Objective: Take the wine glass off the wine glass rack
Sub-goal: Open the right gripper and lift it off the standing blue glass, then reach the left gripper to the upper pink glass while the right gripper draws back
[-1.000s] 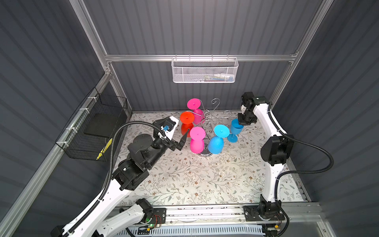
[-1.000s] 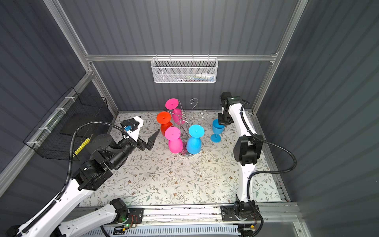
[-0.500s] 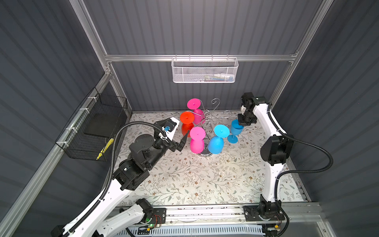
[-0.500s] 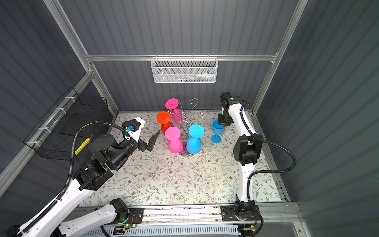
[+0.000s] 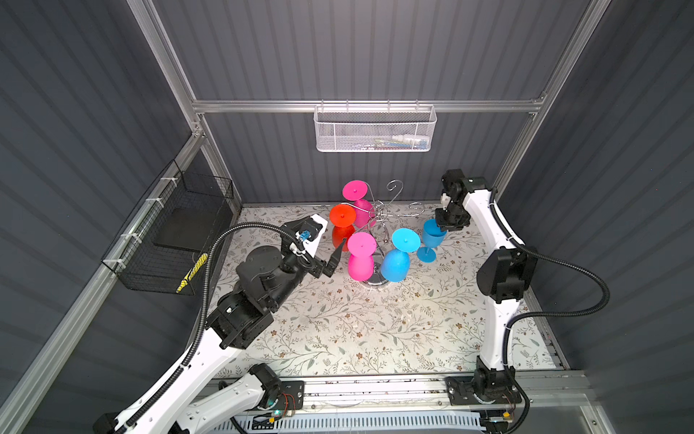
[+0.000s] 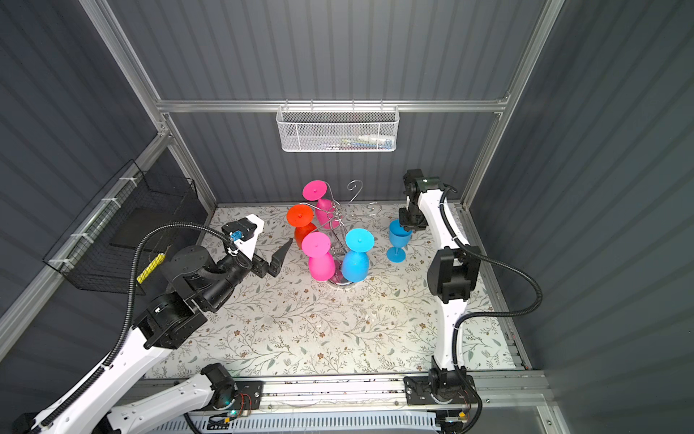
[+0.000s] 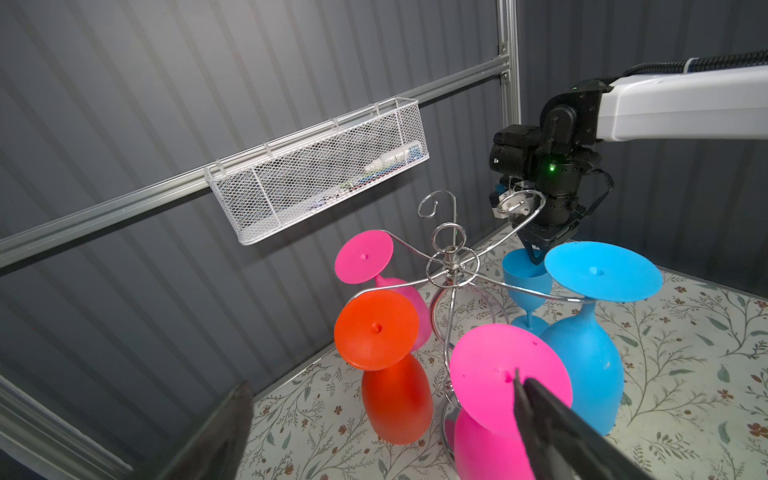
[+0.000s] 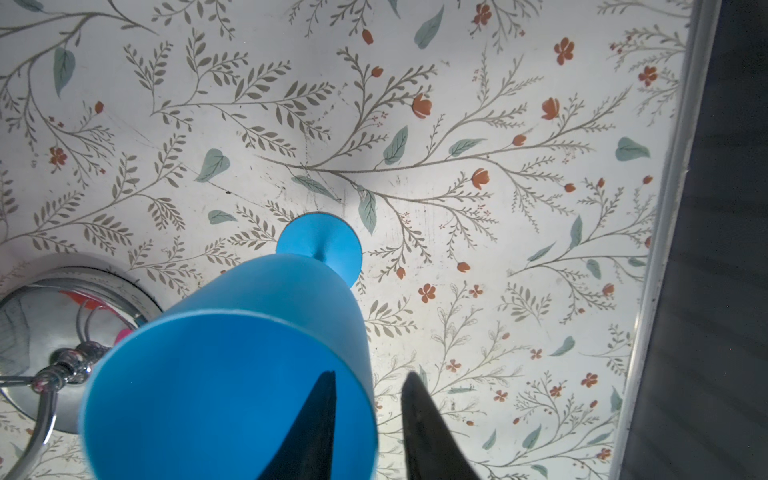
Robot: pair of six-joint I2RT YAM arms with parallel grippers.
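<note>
The chrome wine glass rack (image 5: 383, 216) (image 6: 334, 221) (image 7: 451, 257) stands at the back middle of the floral table. Upside down on its arms hang two pink glasses (image 5: 361, 244) (image 5: 355, 191), an orange one (image 5: 342, 216) and a blue one (image 5: 405, 240). A blue wine glass (image 5: 432, 235) (image 6: 399, 235) (image 8: 232, 374) stands upright on the table just right of the rack. My right gripper (image 5: 445, 225) (image 8: 370, 376) is open over its rim, one finger inside the bowl and one outside with a gap. My left gripper (image 6: 270, 255) (image 7: 380, 380) is open wide beside the front pink glass (image 7: 503, 370).
A white mesh basket (image 5: 375, 129) hangs on the back rail, above the rack. A black wire basket (image 5: 169, 233) is fixed to the left wall. The table's right edge rail (image 8: 665, 249) runs well clear of the standing blue glass.
My right gripper's jaws, shut on the blue glass's rim before, have parted. My left gripper has barely moved.
</note>
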